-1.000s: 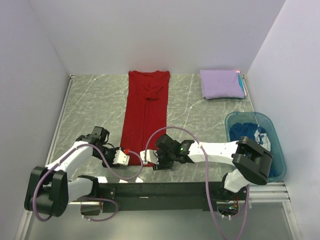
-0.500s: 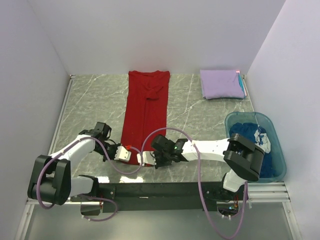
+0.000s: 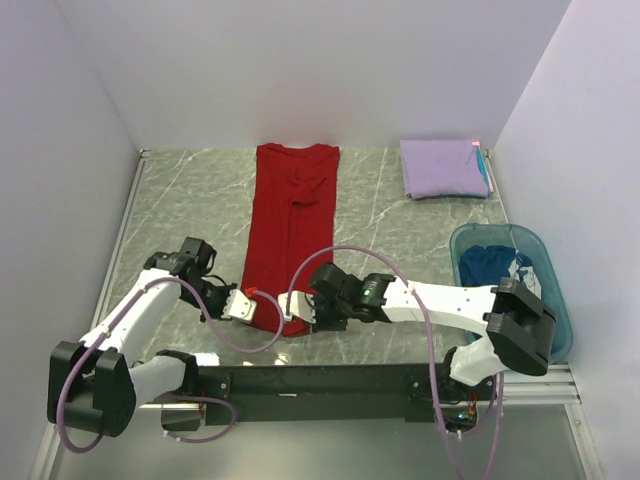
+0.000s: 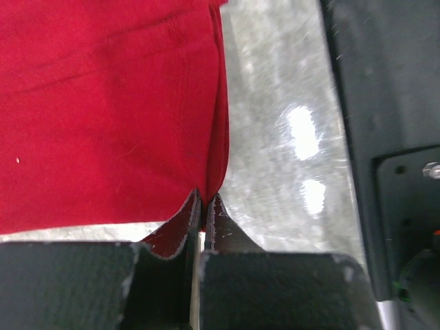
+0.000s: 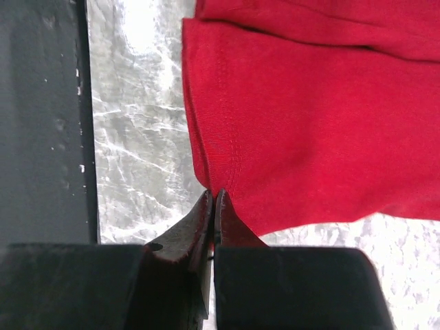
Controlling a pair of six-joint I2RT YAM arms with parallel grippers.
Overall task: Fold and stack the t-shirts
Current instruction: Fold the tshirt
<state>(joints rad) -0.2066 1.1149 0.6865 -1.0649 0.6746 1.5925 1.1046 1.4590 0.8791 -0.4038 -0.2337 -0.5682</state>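
Note:
A bright red t-shirt lies folded into a long strip down the middle of the table, its collar end at the back. My left gripper is shut on its near left corner, and my right gripper is shut on its near right corner. A folded lavender t-shirt lies at the back right. A dark blue t-shirt with white print sits crumpled in the teal tub.
The translucent teal tub stands at the right edge of the table. A black base rail runs along the near edge, close behind both grippers. White walls close in the table on the left, back and right.
Both grippers have closed on the near corners of the red shirt. The near hem has drawn slightly up off the table.

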